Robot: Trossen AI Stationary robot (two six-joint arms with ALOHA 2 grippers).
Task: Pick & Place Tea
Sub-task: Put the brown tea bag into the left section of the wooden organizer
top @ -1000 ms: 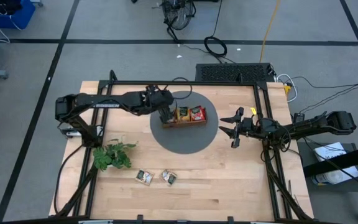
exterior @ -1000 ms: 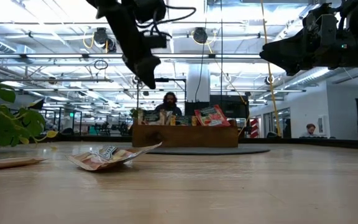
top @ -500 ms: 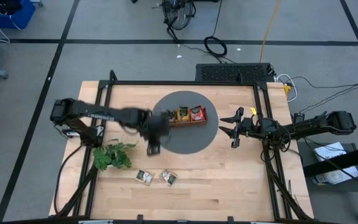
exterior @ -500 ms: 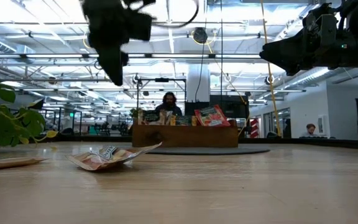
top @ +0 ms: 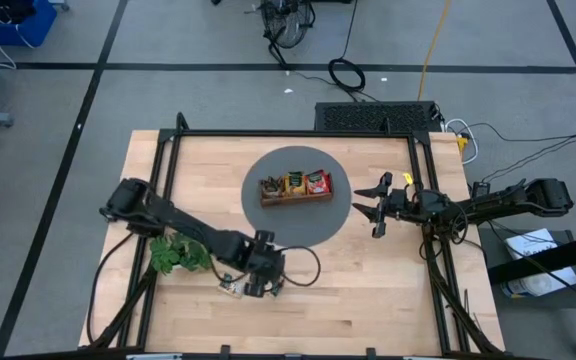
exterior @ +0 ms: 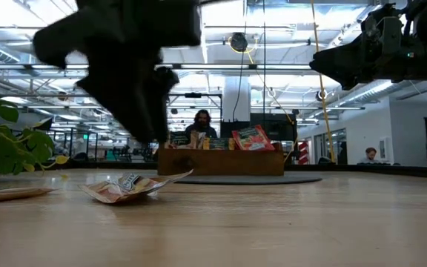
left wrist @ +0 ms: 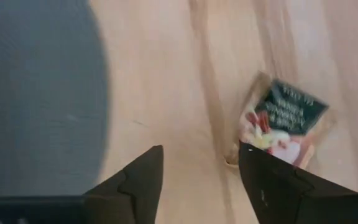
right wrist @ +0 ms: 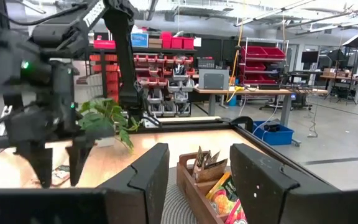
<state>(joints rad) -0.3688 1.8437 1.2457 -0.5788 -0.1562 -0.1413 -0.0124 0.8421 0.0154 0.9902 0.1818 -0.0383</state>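
Left gripper (top: 259, 284): low over the near part of the wooden table (top: 368, 290), above the two loose sachets. In the left wrist view its fingers (left wrist: 135, 180) stand apart with bare wood between them, holding nothing.

Loose tea sachet, pale with dark green print (left wrist: 281, 124): flat on the table, just beside one fingertip of the left gripper; not gripped. In the low view it lies crumpled on the wood (exterior: 128, 187).

Second loose sachet (top: 230, 287): on the table beside the first, partly hidden under the left gripper in the high view.

Wooden tray (top: 296, 197): on the grey round mat (top: 313, 225) at the table's middle, well apart from the left gripper. It holds upright sachets: a red one (top: 317, 182) at the right end, an orange-yellow one (top: 294, 184) in the middle, and a darker one (top: 270, 186) at the left end.

Leafy plant sprig (top: 176, 252): on the table near the left arm, left of the loose sachets.

Right gripper (top: 374, 207): held above the mat's right edge, fingers (right wrist: 145, 174) spread apart and empty, facing the tray.

Person (exterior: 201, 122): seated in the room beyond the table, behind the tray.
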